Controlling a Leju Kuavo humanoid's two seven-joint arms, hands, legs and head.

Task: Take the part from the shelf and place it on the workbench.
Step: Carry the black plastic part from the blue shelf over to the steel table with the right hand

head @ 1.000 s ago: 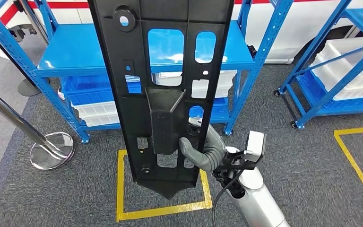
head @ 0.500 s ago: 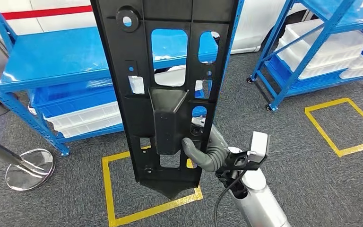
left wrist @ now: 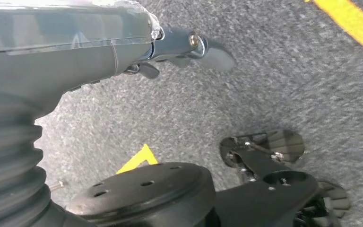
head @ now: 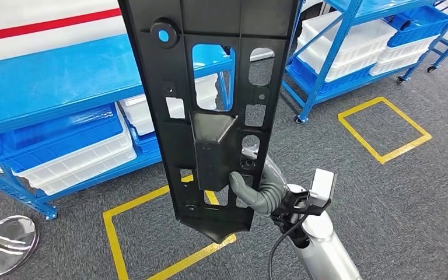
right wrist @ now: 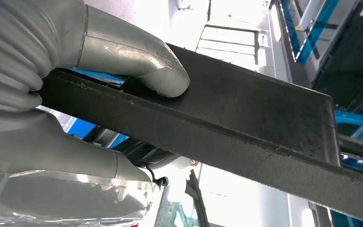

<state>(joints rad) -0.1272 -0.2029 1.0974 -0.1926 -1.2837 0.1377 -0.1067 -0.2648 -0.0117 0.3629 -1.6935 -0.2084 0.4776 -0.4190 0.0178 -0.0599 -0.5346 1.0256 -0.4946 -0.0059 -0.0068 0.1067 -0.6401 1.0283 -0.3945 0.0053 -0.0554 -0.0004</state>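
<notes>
We see grey carpet (head: 396,192) across the lower frame of the head view, marked with yellow tape squares: one (head: 112,233) at lower centre-left, another (head: 384,128) at right of centre.

At the left stands a blue shelf rack (head: 52,81) with a bare top deck; on its lower level lie a blue crate (head: 52,131) and, just below it, a white tray (head: 76,163). We cannot tell what either holds. A second blue rack (head: 321,64) at the upper right carries stacked white bins (head: 338,44) and a blue bin (head: 420,20); their contents are not visible to us.

Down the middle of the frame hangs the task's part, a long black plastic panel (head: 210,111) with rectangular cut-outs, a round boss near its upper left and a raised box at its centre. It is held upright in the air, clear of both racks, its pointed lower end above the carpet.

Our right hand (head: 251,189) grips the panel's lower middle, grey thumb pressed on the front beside the raised box; in the right wrist view the thumb (right wrist: 142,64) lies on the panel's edge (right wrist: 246,118).

Our left hand (left wrist: 179,45) hangs over the carpet with nothing in it; we cannot tell how its fingers lie.

A chrome stanchion base (head: 3,242) sits at lower left.
</notes>
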